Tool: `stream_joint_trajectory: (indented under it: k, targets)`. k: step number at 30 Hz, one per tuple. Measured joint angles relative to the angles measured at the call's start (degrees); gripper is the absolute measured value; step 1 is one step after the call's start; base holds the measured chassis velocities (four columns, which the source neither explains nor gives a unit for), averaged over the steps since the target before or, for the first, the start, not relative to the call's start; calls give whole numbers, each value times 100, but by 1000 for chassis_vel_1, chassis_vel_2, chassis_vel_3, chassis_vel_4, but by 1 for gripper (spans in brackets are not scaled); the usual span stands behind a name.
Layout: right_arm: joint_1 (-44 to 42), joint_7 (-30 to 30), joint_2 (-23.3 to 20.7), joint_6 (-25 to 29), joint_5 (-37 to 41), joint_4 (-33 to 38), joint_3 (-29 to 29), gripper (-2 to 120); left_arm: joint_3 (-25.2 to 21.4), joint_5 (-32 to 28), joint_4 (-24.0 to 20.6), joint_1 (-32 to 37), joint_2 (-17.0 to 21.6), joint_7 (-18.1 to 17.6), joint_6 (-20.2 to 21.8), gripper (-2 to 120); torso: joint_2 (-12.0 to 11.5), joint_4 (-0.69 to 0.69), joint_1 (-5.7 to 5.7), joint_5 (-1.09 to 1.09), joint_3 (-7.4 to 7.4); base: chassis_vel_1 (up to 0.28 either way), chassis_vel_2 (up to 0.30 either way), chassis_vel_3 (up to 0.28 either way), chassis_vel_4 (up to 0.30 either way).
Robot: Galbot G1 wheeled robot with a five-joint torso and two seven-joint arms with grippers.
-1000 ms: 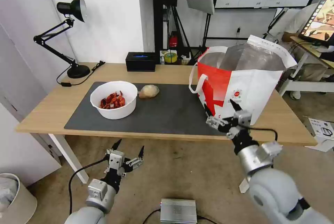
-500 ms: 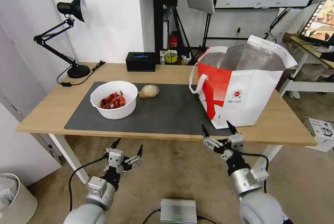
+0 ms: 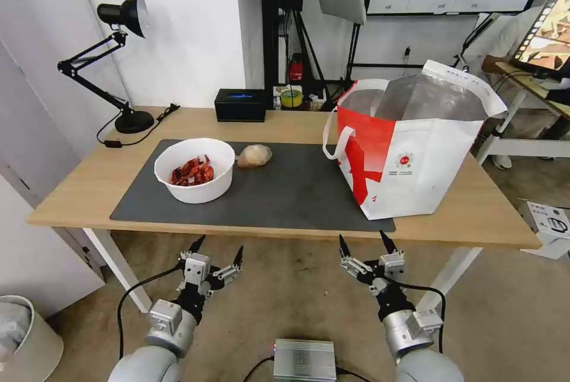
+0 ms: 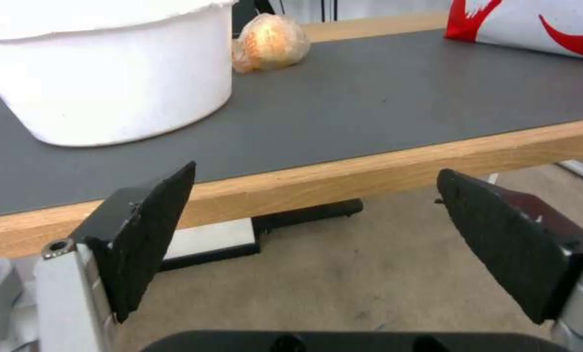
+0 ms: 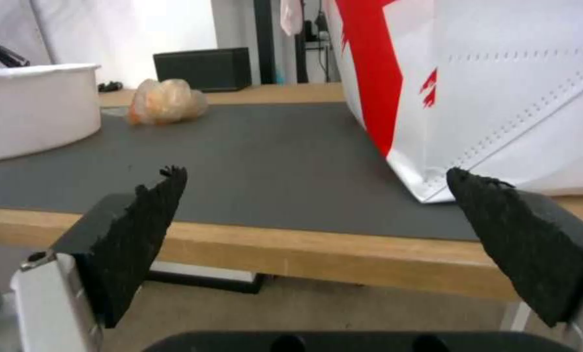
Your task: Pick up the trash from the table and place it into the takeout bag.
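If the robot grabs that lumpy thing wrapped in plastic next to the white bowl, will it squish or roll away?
The beige plastic-wrapped lump would probably squish a little: its wrap looks thin and crinkled. It looks rounded, so a push might roll it across the dark grey mat. The shiny plastic could also be slippery.

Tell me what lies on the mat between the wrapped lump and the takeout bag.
Nothing: in the head view, the dark grey mat is bare between the beige wrapped lump and the takeout bag.

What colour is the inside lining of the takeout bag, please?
Silver foil, clearest in the head view of the takeout bag.
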Motion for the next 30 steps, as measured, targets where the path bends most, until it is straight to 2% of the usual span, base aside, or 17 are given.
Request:
stream_joint_trajectory:
  k: [30]
  targets:
    - [225, 16, -77, -89, 51, 1, -157, 100, -5, -10, 35, -52, -21, -1, 0, 100, -1, -1, 0, 0, 0, 0, 0, 0, 0]
